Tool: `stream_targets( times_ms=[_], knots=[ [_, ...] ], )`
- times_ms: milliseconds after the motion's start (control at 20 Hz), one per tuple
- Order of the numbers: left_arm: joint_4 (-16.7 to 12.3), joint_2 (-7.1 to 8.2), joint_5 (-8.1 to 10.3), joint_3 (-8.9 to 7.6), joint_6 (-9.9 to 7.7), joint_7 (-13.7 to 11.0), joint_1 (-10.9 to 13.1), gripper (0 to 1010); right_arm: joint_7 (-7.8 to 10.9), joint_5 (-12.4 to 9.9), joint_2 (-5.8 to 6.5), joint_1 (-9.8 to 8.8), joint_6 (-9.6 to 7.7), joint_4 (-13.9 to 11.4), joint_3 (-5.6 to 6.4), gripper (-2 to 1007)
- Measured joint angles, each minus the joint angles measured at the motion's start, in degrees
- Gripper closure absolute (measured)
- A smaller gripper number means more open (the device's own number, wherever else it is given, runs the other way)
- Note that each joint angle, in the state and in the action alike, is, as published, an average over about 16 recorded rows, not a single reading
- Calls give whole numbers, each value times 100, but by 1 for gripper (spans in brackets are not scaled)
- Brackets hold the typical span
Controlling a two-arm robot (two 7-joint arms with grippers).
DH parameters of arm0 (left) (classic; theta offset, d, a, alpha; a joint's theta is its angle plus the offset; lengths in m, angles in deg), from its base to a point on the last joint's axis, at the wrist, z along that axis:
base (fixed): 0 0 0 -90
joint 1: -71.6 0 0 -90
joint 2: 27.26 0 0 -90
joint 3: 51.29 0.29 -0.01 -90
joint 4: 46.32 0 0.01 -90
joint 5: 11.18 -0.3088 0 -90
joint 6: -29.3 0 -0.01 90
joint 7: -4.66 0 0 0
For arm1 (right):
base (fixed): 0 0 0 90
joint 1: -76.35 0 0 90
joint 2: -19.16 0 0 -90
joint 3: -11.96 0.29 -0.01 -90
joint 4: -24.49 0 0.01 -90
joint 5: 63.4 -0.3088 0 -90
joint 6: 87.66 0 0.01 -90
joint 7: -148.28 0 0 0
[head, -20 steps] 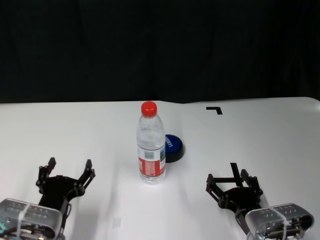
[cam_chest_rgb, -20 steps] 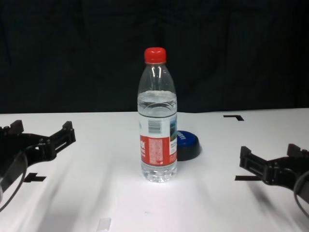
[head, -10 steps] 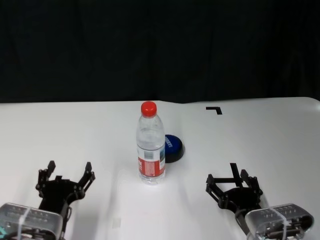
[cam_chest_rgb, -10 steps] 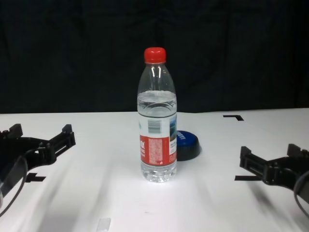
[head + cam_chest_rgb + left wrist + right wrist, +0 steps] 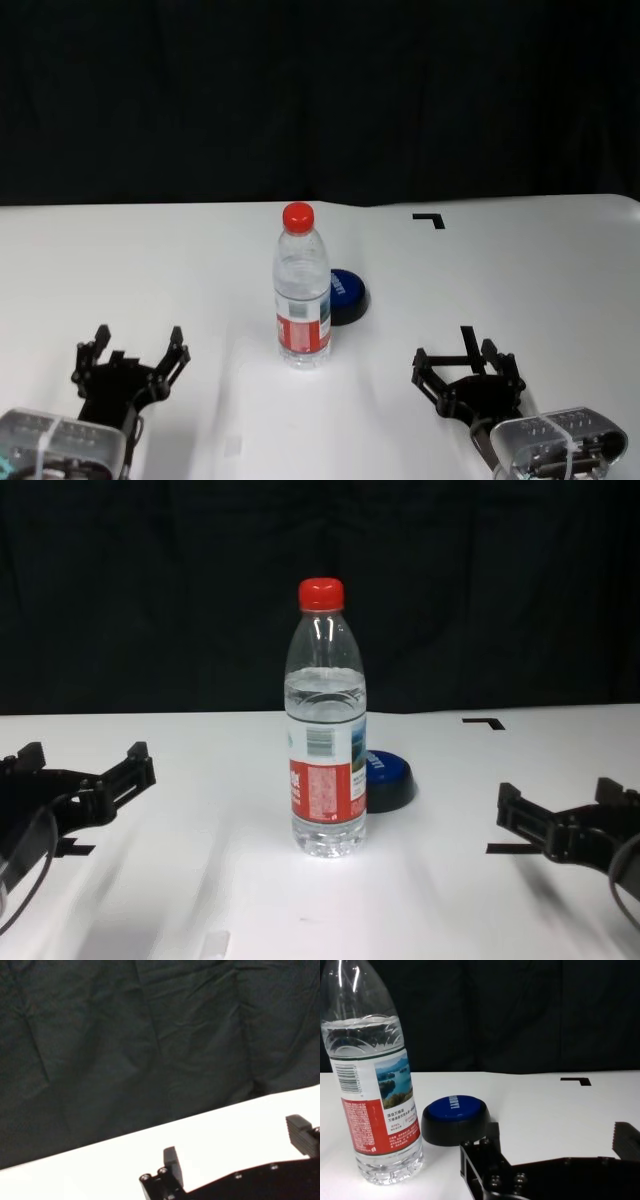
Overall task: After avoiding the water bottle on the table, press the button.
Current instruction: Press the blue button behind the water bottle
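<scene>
A clear water bottle [image 5: 302,286] with a red cap stands upright near the middle of the white table [image 5: 520,270], its red, white and blue label facing the robot. Just behind it and slightly toward the robot's right sits the dark blue button [image 5: 345,295], low and round, partly hidden by the bottle in the head and chest views; the right wrist view shows the two close together, though whether they touch cannot be told. The left gripper [image 5: 134,354] hangs low over the near left part of the table, its fingers spread apart and holding nothing, well apart from the bottle. The right gripper [image 5: 464,364] sits low over the near right part of the table, fingers likewise spread and empty, pointing toward the button and bottle from some way off. A black corner mark [image 5: 430,219] lies on the far right of the tabletop, and a dark curtain [image 5: 320,100] fills the background behind the table's far edge.
</scene>
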Motion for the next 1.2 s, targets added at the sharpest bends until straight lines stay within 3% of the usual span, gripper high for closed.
stream_targets(
  times_ms=[650,1200],
  knots=[
    [-16,-36,13,-14,-36,17,27,1,6,12,-13,2,-2,4,8,2],
    [-10,-29,15,-11,-24,10,26,1,108,195,-140,130,3,105,95,2]
  ],
)
